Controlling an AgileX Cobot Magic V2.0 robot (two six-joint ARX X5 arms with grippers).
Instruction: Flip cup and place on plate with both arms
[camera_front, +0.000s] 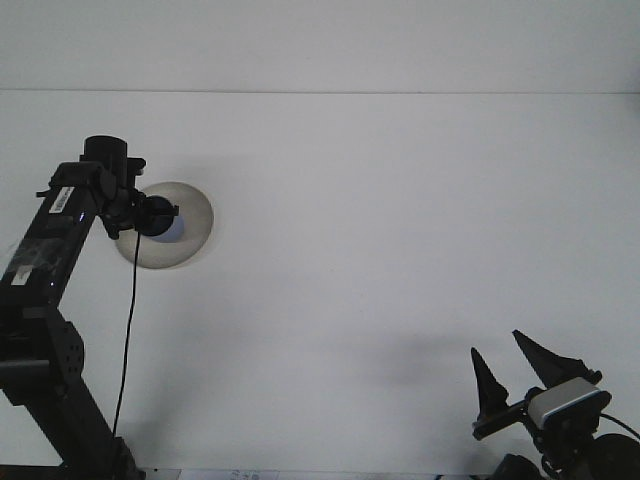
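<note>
Right now the left gripper (150, 216) sits over the plate (190, 225) at the left side of the table (400, 200), and its fingers are buried under the wrist and camera housing, so I cannot tell whether they are spread or pinching. A small bluish-white patch shows just beside the gripper tip on the plate, probably the cup (176, 229), though too little of it shows to say if it is upright, tilted or flipped, or if the gripper is touching it at all. Risk as I judge it: if the cup is not seated flat on the plate, any pull-away could tip it or drag it off the rim; if the gripper is gripping it, lifting the arm would carry it off again. The plate could also slide, since nothing pins it. A black cable (128, 330) hangs from the left wrist down across the table, near the plate edge, and could snag or nudge it. The right gripper (510, 365) is low at the bottom right, well apart from the plate, with its two dark pointed fingers visibly spread and nothing between them. Its arm is cut off by the frame edge. The left side of the plate is partly hidden by the left arm.
</note>
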